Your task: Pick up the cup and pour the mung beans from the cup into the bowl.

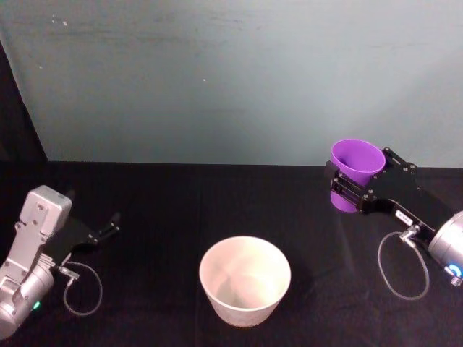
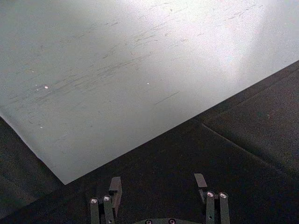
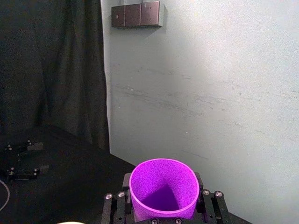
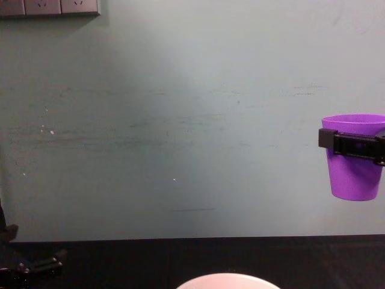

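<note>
Looking from the head, I have the cup (image 1: 357, 160) clamped in the right gripper (image 1: 347, 189), with the bowl (image 1: 242, 307) well to its left and lower. The left gripper (image 1: 108, 231) sits parked, wide open. From the chest the cup hangs upright, so I'd carry it level over the rim before tipping slowly.

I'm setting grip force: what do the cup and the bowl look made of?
The cup, upright in the right gripper: probably plastic, from its thin wall and smooth, matte purple surface. The bowl: smooth, evenly white; ceramic or plastic, I can't tell. The left gripper sits open, idle.
</note>
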Tool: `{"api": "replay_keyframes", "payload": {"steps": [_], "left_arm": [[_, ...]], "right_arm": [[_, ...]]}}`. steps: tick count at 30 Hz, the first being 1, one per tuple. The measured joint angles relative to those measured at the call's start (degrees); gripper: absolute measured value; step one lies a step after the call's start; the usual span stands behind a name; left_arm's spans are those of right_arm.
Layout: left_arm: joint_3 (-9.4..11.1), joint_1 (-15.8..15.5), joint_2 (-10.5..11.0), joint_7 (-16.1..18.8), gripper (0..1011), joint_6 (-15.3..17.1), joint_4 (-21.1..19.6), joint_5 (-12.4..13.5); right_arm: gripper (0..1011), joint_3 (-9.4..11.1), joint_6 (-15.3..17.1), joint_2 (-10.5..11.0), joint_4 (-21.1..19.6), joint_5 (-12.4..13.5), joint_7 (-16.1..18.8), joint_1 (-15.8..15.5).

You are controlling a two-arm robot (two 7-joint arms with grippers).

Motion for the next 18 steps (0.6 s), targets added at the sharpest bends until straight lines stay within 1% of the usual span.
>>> {"api": "replay_keyframes", "payload": {"steps": [18], "left_arm": [[0.00, 0.00, 0.00, 0.00, 1004, 0.00, 0.00, 0.00]], "right_arm": [[746, 0.00, 0.00, 0.00, 0.00, 0.00, 0.00, 0.00]]}}
